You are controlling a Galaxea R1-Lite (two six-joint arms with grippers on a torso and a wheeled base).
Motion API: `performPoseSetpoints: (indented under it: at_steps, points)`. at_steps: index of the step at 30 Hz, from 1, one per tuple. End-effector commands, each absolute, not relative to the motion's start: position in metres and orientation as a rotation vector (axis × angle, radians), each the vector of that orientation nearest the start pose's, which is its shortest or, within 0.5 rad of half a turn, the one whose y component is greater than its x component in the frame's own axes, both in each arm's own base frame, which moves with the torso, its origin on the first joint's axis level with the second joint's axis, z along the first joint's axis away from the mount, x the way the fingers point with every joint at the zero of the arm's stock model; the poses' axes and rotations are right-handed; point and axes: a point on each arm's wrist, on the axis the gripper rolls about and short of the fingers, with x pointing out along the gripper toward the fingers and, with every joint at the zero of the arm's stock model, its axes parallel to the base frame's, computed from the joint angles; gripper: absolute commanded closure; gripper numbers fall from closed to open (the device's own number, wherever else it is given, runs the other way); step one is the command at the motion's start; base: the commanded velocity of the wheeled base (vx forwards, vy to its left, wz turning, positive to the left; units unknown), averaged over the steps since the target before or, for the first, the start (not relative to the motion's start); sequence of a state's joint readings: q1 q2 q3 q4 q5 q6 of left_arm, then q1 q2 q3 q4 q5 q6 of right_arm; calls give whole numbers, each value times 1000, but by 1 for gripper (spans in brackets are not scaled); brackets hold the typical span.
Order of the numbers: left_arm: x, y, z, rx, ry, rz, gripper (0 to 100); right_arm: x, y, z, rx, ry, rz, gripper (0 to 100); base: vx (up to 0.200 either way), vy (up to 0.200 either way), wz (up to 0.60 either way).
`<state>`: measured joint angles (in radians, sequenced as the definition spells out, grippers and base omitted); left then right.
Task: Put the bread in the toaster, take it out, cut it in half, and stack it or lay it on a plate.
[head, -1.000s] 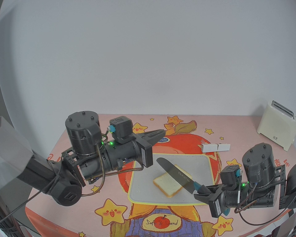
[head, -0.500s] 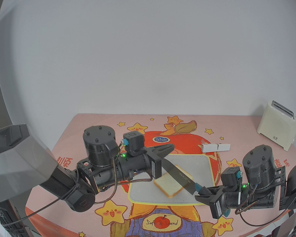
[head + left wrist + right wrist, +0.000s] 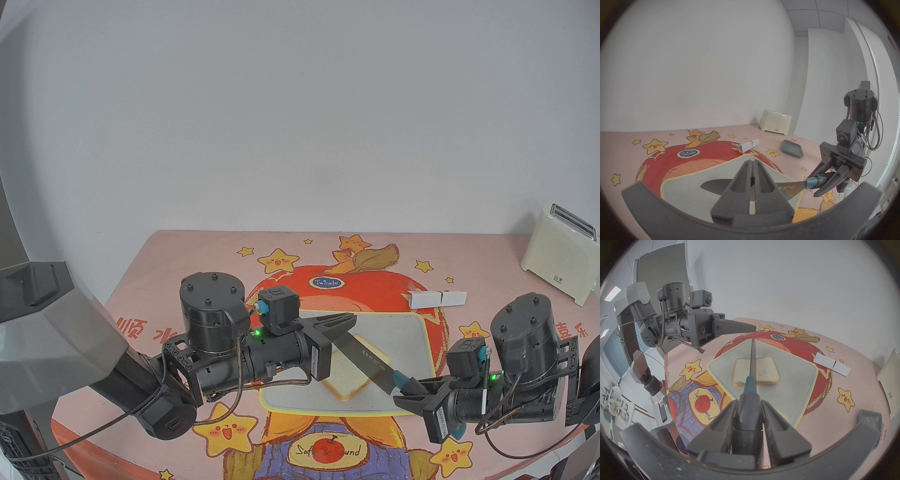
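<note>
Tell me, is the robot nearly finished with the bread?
About halfway. The bread lies on the cutting mat, out of the toaster. The right pincer holds the knife over the slice; the shut left pincer hovers by the knife's tip. The slice looks uncut, so cutting and laying the halves on a plate are left.

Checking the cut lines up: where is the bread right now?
The bread lies flat on the grey cutting mat at the table centre in the head view, beneath the knife blade held by the right gripper.
</note>
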<state>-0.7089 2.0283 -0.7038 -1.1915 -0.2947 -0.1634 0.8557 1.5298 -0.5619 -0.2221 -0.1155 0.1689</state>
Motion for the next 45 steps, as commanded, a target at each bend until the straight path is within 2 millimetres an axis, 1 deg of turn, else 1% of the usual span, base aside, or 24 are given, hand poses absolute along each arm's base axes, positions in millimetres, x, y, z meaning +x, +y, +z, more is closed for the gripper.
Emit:
performPoseSetpoints:
  at_steps: [1, 2, 3, 28, 33, 45]
  points:
    - [262, -234, 100, -116, 225, -959, 100, 149, 168, 129, -201, 728, 644, 100, 0, 0, 0]
    - [261, -237, 95, -110, 237, -960, 100, 149, 168, 129, -201, 730, 644, 100, 0, 0, 0]
    - [260, -239, 95, -111, 238, -964, 100, 149, 168, 129, -201, 728, 644, 100, 0, 0, 0]
    - [261, -238, 90, -105, 255, -959, 100, 150, 168, 132, -198, 714, 634, 100, 0, 0, 0]
    - [264, -240, 94, -110, 236, -958, 100, 150, 168, 127, -207, 733, 630, 100, 0, 0, 0]
    - [264, -240, 93, -102, 232, -961, 100, 148, 166, 120, -224, 763, 624, 100, 0, 0, 0]
